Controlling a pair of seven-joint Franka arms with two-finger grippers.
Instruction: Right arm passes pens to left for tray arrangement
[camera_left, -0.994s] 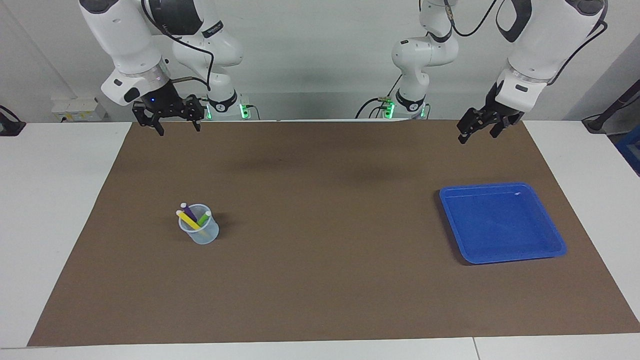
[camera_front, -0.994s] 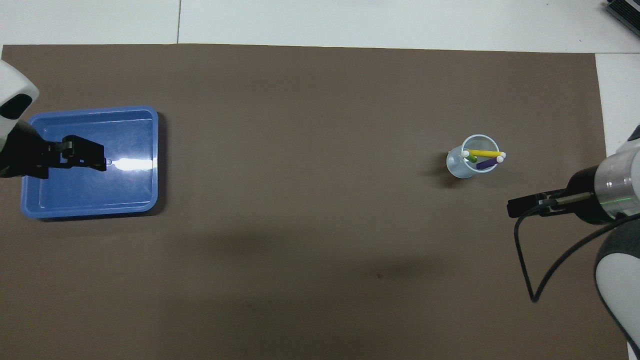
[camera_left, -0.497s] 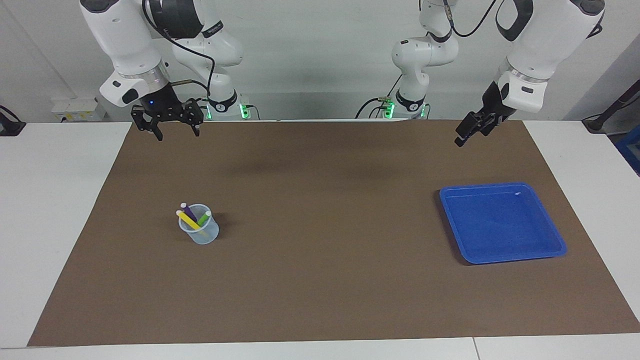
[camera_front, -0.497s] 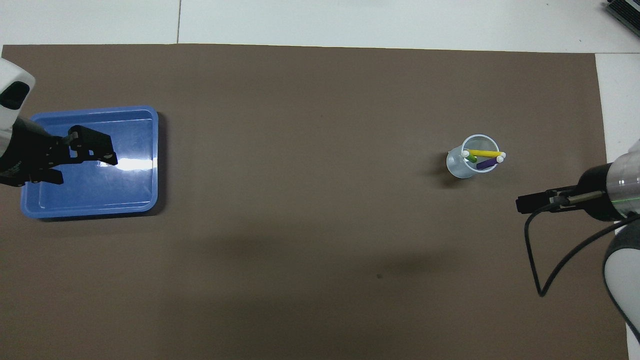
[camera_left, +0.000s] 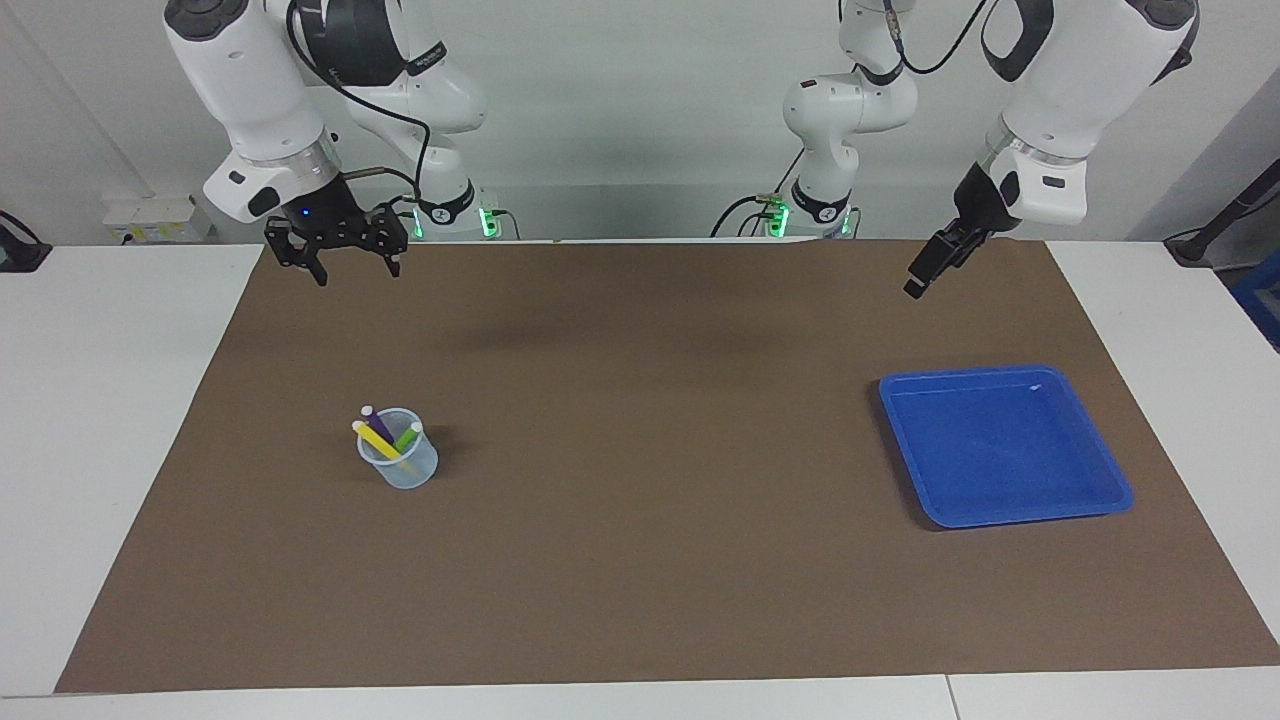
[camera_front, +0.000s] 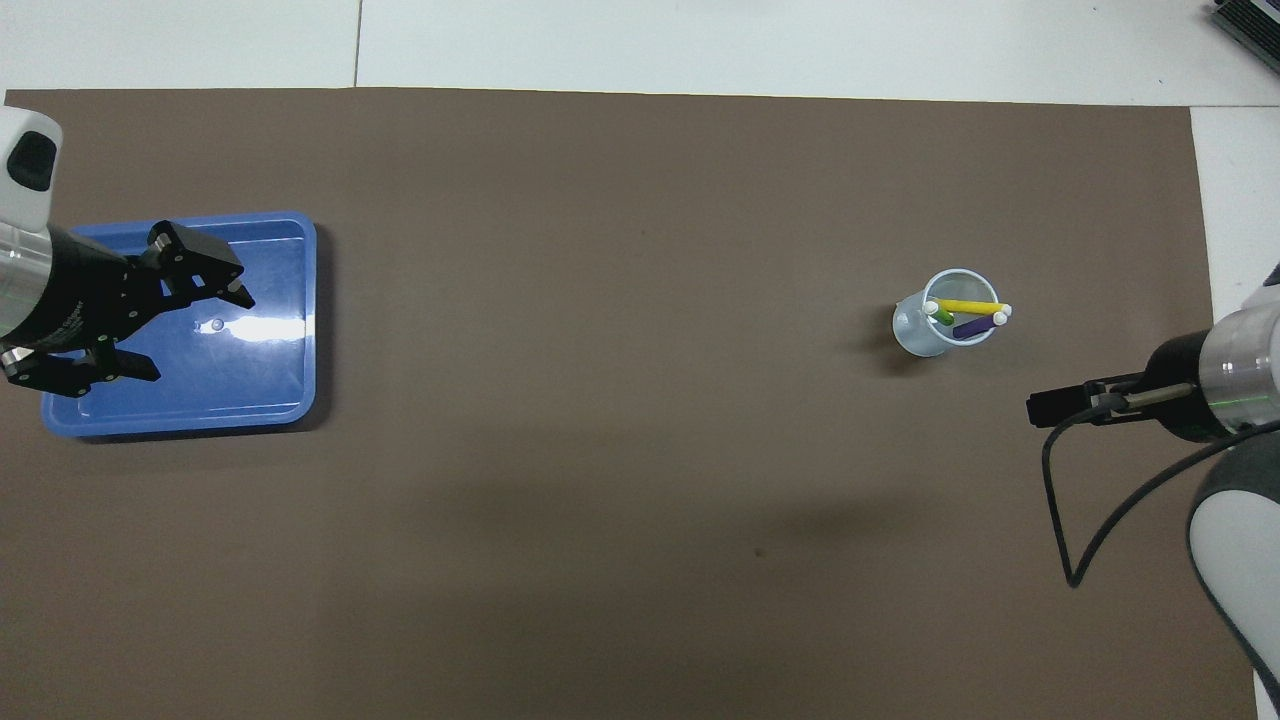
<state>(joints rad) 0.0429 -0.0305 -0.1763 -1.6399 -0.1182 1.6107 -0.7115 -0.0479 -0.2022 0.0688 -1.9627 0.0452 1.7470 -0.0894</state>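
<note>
- Two white robot arms hang above a brown mat (camera_left: 640, 560) on a white table (camera_left: 110, 420); on the mat stand one blue tray (camera_left: 1110, 497), one small translucent cup (camera_left: 412, 472) and three pens
- The right gripper (camera_left: 352, 266) (a small green light glows near it) is up in the air over the mat's edge at the robots' end, fingers spread apart and holding nothing; the cup stands on the mat below it and well apart
- The left gripper (camera_left: 915, 284) is raised over the mat close to the tray's end of the table; in the overhead view its fingers (camera_front: 236, 292) stand apart, empty
- Compared with a second ago, the left gripper has turned at the wrist, so from the facing view it now looks narrow and edge-on; the right gripper has shifted only slightly; cup, pens and tray have not moved
- The cup holds all three pens, leaning: one yellow pen (camera_left: 377, 441), one purple pen (camera_left: 376, 422), one green pen (camera_left: 407, 436), pale tips upward
- The tray has no pen in it and lies flat on the mat, below the left gripper and apart from it
</note>
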